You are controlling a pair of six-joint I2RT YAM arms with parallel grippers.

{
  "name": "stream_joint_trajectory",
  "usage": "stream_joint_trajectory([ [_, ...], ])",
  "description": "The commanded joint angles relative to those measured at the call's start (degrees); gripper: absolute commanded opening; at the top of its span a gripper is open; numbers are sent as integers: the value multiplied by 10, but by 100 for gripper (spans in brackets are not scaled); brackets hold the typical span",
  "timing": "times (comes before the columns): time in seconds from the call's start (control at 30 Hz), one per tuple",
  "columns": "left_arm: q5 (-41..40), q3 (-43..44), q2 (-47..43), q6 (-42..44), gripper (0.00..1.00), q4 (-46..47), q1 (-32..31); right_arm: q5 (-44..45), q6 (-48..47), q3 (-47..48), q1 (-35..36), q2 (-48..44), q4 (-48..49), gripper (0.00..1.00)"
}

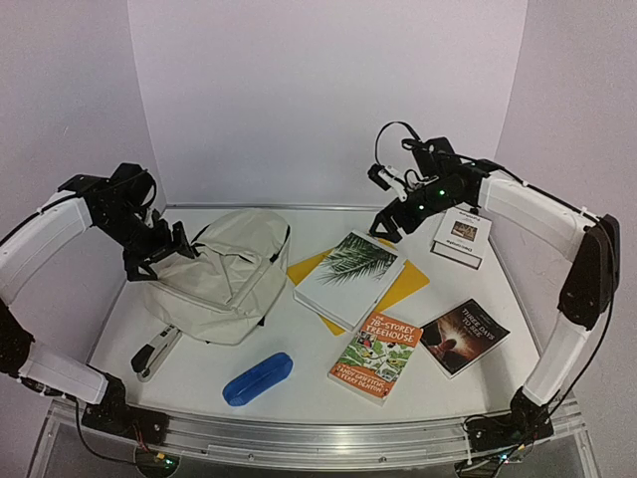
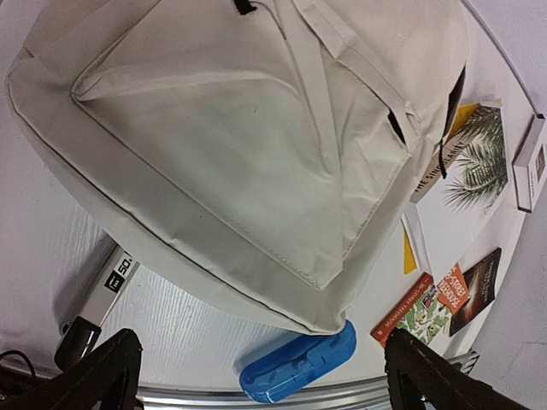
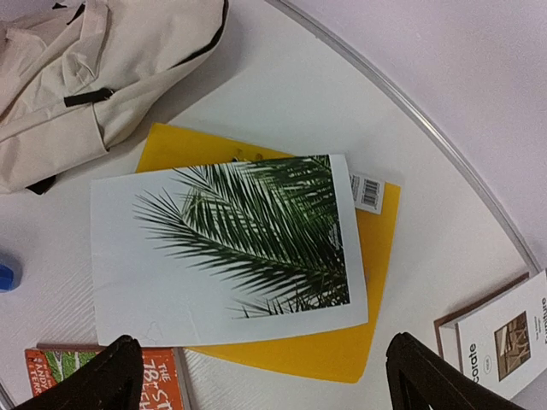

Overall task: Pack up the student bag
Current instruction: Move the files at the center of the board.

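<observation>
Scene: the student bag (image 1: pixel 224 274) lies flat and slack at centre left of the top view, on the white table (image 1: pixel 299 398).
Progress: by the look of it, packing has not begun; every loose item is outside the bag.
Waiting, right half of frame: a palm-leaf book (image 1: pixel 350 277) on a yellow folder (image 1: pixel 410 287), a treehouse paperback (image 1: pixel 376 357), a dark-covered book (image 1: pixel 464 337) and a white boxed book (image 1: pixel 462 237).
Waiting, lower left: a blue pencil case (image 1: pixel 258 378) just below the bag and a stapler (image 1: pixel 156 352) beside its lower left corner.
Bag opening: a dark slit shows on its right edge; whether the main zip is undone cannot be told.
Left gripper (image 1: pixel 171 251): spread wide, holding nothing, above the bag's left edge.
Right gripper (image 1: pixel 390 221): spread wide, holding nothing, above the palm-leaf book.
Left to do: likely open the bag, then load everything.
</observation>
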Motion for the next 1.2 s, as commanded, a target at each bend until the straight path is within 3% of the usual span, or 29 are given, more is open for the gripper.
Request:
stream_joint_trajectory([
  [0.0,-27,-39,-25,-89,100,21,1,15,-2,80,57,70,27,98],
  [0.3,-78,-83,-11,-195,100,46,2,92,14,254,161,264,60,98],
  [0.53,-56,-107,17,-252,100,98,10,205,-40,280,207,364,101,98],
  [0.7,-35,-111,77,-265,99,135,23,238,-65,280,214,408,122,98],
  [0.9,-24,-69,182,-233,84,142,73,287,-102,242,213,432,141,98],
  [1.17,-24,35,285,-128,63,141,170,285,-100,159,193,391,154,97],
])
